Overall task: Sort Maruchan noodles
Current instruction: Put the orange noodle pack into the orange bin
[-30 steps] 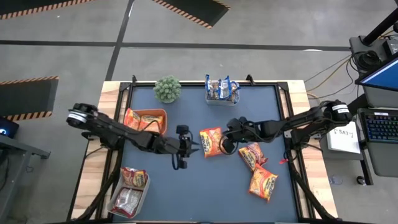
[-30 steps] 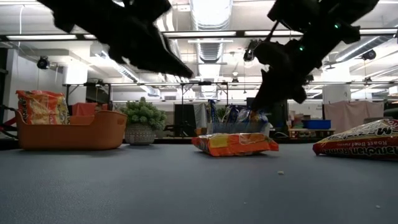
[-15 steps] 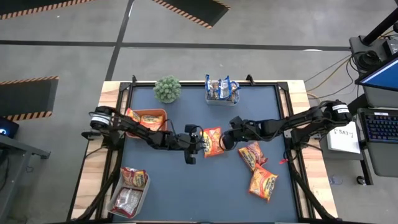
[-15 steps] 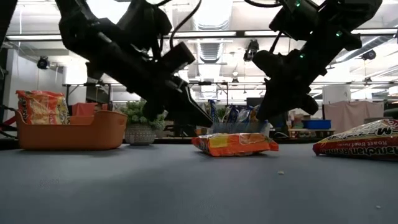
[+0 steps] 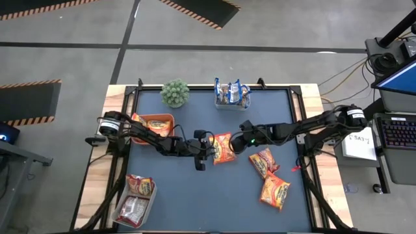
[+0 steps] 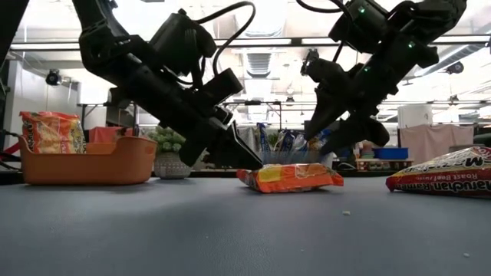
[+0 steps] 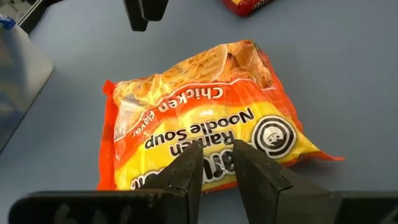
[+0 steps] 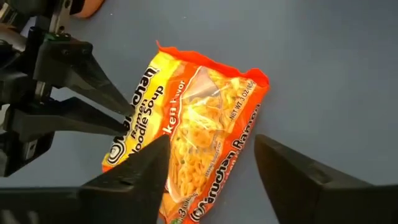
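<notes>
Item: orange-and-yellow crinkly plastic chicken ramen packet (image 5: 223, 148), flat on the dark blue table mat (image 5: 195, 201), near its middle; long axis runs roughly from the far edge toward the near edge.

Left gripper (image 5: 209, 149): arm reaching low from the left edge, fingers (image 7: 186, 171) narrowly parted, tips at the packet's left edge; contact cannot be confirmed.

Right gripper (image 5: 238, 147): arm stretched in from the right edge, fingers (image 8: 140, 171) spread wide just above the packet's right side, holding nothing.
</notes>
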### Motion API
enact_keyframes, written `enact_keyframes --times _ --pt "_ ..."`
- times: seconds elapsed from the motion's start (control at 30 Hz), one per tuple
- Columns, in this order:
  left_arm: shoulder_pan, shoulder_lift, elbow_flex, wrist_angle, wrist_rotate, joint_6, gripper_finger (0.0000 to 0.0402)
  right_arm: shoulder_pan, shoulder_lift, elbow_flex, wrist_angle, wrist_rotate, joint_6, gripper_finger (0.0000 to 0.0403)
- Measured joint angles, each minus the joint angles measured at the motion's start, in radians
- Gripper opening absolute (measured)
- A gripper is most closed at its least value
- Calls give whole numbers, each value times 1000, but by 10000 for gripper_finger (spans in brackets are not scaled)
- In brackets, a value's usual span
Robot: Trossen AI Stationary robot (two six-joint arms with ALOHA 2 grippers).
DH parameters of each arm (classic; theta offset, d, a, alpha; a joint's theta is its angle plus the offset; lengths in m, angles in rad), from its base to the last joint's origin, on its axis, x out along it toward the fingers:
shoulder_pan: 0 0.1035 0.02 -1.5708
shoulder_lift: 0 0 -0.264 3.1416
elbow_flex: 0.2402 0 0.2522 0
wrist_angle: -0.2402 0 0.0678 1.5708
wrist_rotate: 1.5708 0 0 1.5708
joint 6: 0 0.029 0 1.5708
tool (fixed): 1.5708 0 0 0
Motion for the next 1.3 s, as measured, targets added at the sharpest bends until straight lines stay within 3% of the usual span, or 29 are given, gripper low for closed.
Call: enact_keyframes --times 0.2,0.43,0.87,1.3 --pt "1 2 -3 -12 0 -2 76 0 40 -6 50 0 10 272" --pt "1 1 -4 -44 -1 -20 76 0 98 -7 152 -23 6 300" --pt "1 3 -6 -56 0 -28 76 -5 143 -8 200 -15 10 302" --pt "1 3 -7 -57 0 -28 76 -7 280 -9 410 -34 20 302"
